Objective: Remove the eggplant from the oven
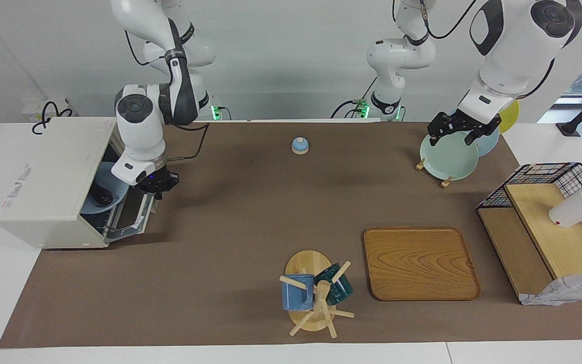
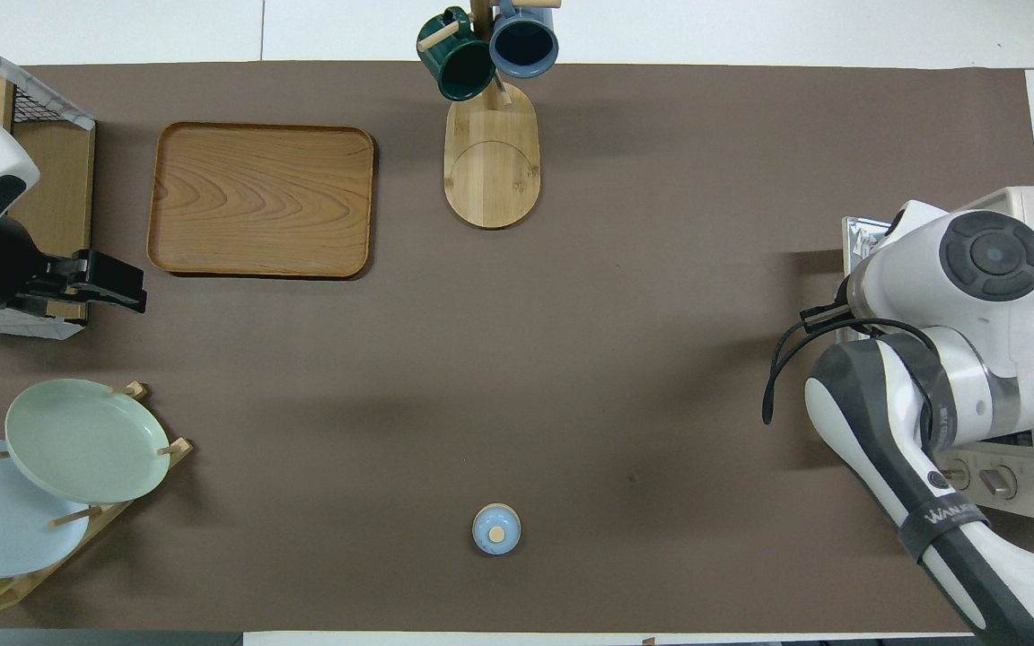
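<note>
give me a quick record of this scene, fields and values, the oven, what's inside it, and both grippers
oven: at the right arm's end of the table
oven door: dropped open
inside: pale blue plate with a dark thing on it, likely the eggplant
right gripper: shut at the door's top edge; grip on the handle can't be made out
left gripper: open, high beside the plate rack, waiting

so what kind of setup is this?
Likely a robotics lab's mock kitchen bench: a boxy cream-white toaster oven with its door down, pastel plates on a wooden rack, and a wooden mug tree, all on a brown mat.
</note>
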